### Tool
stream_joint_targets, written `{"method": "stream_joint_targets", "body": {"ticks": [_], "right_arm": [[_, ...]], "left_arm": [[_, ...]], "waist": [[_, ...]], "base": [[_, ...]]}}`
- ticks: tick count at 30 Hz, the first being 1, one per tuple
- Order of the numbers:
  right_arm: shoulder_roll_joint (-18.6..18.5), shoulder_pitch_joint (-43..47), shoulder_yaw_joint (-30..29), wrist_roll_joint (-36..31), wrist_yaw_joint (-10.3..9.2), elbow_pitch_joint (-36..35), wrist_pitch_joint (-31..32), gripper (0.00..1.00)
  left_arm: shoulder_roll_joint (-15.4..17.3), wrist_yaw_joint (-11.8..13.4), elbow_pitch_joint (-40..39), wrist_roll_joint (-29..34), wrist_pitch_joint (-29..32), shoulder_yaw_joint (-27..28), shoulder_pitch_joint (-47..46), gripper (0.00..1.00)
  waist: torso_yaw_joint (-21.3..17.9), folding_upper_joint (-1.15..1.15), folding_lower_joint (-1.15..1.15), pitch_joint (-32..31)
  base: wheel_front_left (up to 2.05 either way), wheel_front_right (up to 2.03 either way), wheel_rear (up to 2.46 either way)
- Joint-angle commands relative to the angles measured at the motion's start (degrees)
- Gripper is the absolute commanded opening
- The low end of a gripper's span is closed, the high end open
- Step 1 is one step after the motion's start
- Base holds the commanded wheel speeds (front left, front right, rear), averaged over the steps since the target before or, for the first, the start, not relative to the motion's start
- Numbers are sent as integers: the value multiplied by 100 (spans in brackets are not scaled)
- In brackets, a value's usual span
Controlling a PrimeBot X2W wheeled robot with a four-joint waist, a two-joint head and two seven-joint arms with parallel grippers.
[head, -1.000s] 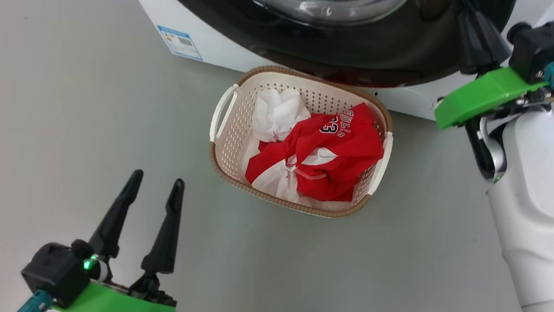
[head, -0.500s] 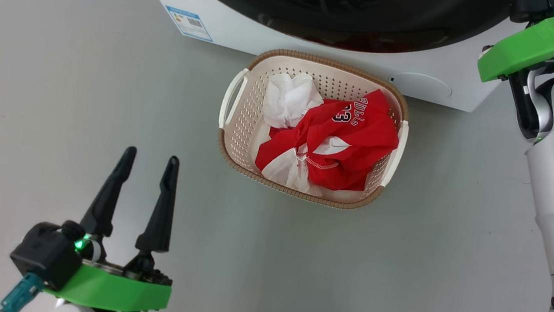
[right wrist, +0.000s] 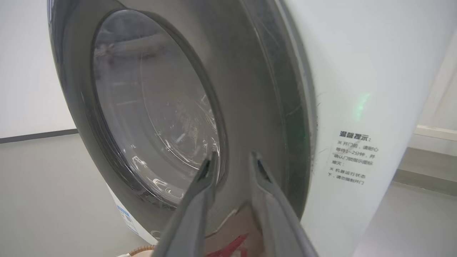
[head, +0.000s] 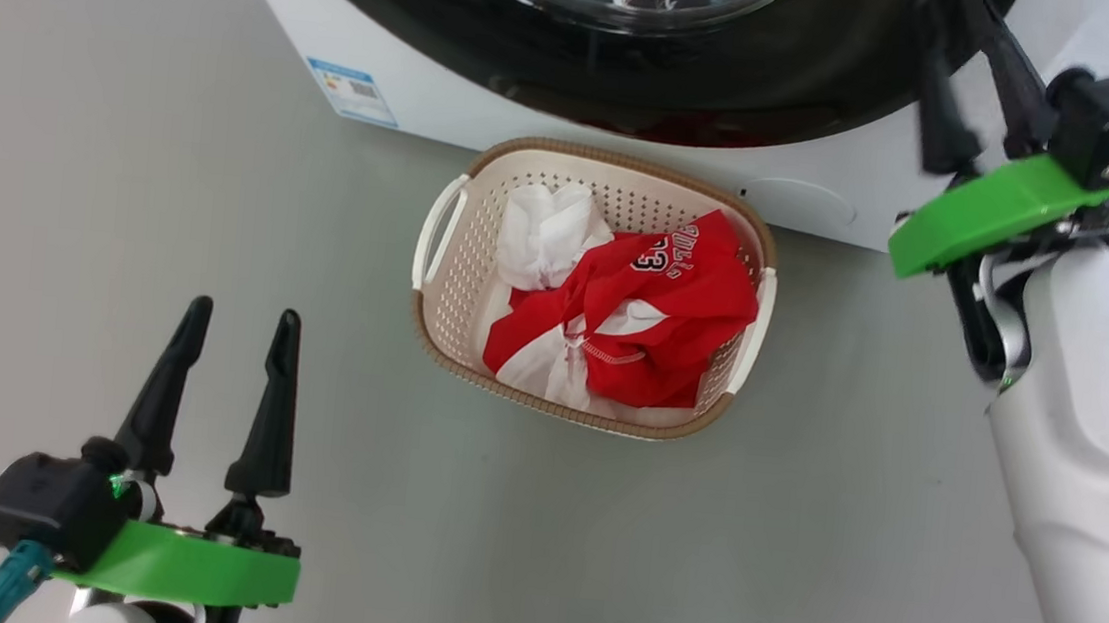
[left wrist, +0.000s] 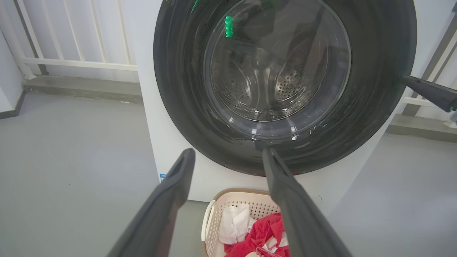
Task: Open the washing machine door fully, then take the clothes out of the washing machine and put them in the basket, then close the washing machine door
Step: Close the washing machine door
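Nearest in, the left gripper (head: 241, 309) is held high over the grey floor (head: 126, 164). Its two long dark fingers (head: 164, 388) are spread apart with nothing between them. It's well apart from the machine, so it's not really in play here.

A bit further out, the basket (head: 462, 283) is set on the floor just in front of the washing machine (head: 413, 88). It's cream perforated plastic with a brown woven-look rim, and its long axis runs across the machine's front. The clothes (head: 675, 312) are piled inside it: soft crumpled red jersey with white trim, plus a wad of plain white cloth. Through the glass only bare perforated steel drum (left wrist: 285, 85) can be made out, so the unloading looks done.

Furthest back, the washing machine door (head: 735, 86), a glossy black rim around a bulging clear window, is seen lying flat against the white front. Whether it's latched can't be told. The right gripper (right wrist: 234, 157) is by far the nearer one. Its fingers (right wrist: 192, 214) are slightly parted and empty, with the rim's right-hand edge straight ahead of the tips. Any last push would probably be made from there, square onto the hard rim.
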Motion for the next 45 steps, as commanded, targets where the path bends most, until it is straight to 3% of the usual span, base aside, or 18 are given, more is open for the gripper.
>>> {"method": "stream_joint_targets", "body": {"ticks": [1,27,35,45], "right_arm": [[143,258,112,47,-6,-273,-29,100],[266,3424,-576,114,-6,-2480,-29,100],[186,4117,-448,115,-6,-2702,-29,100],[-33,4765,-430,108,-6,-3239,-29,100]], "left_arm": [[102,4,-72,-38,-69,280,-7,100],[298,46,102,50,-69,636,723,100],[430,101,171,122,-69,721,1015,100],[554,76,245,147,-69,746,1316,100]], "waist": [[-207,0,0,-228],[-1796,0,0,-1874],[-2082,0,0,-2245],[-2118,0,0,-2523]], "base": [[0,0,0],[0,0,0],[0,0,0],[0,0,0]]}}
